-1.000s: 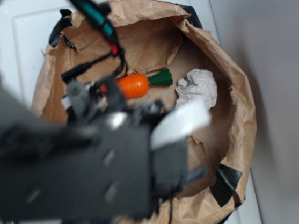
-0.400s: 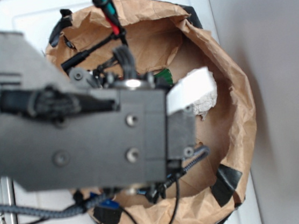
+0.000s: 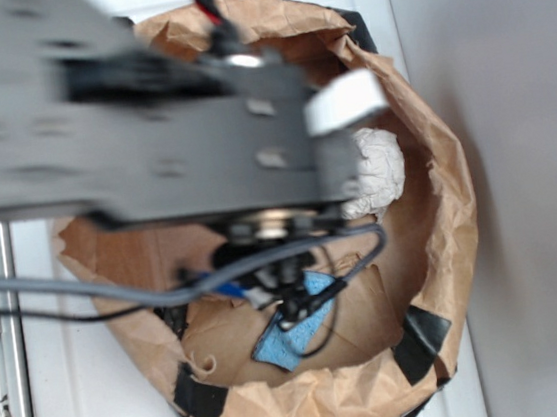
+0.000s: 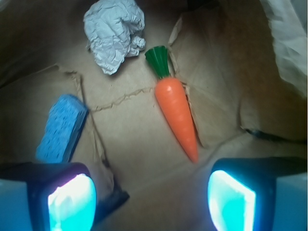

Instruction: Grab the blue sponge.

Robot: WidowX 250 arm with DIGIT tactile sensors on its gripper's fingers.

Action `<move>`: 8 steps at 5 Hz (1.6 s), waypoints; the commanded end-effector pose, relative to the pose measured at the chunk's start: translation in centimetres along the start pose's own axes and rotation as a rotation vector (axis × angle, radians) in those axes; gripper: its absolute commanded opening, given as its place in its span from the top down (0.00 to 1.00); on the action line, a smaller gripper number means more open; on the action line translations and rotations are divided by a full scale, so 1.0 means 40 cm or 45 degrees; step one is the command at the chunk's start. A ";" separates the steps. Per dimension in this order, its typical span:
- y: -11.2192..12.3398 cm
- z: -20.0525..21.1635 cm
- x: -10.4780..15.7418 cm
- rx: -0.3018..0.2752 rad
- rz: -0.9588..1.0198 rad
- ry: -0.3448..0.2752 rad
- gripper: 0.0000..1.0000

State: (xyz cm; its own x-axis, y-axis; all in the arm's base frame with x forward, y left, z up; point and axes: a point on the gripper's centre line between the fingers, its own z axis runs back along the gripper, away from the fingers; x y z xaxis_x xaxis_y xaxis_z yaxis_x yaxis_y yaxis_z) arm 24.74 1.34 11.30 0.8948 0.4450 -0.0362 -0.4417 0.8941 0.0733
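Your gripper hangs above the paper bag floor, jaws spread wide and empty. The blue sponge lies untouched at the wrist view's left — beside 1 carrot and paper ball. Grasping remains entirely undone

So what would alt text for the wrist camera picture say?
An open claw hangs over the floor of a brown paper bag, where a blue sponge lies at left, an orange toy carrot in the middle and a crumpled white paper ball beyond them.
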 end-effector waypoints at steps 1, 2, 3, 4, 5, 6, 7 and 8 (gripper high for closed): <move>-0.047 -0.050 0.101 -0.271 0.217 -0.118 0.00; -0.102 -0.052 0.093 -0.300 0.218 -0.139 0.00; -0.144 -0.052 0.079 -0.299 0.272 -0.115 0.00; -0.180 -0.050 0.043 -0.294 0.266 -0.115 0.00; -0.207 -0.102 0.027 -0.210 0.255 -0.149 0.00; -0.203 -0.171 0.007 -0.151 0.189 -0.134 0.00; -0.209 -0.244 0.002 -0.098 0.212 -0.237 1.00; -0.209 -0.242 0.023 -0.121 0.226 -0.238 1.00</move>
State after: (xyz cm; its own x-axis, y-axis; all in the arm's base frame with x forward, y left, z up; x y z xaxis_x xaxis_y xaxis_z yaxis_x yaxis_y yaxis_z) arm 28.66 -5.78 1.68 0.7955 0.5854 0.1562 -0.5881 0.8081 -0.0336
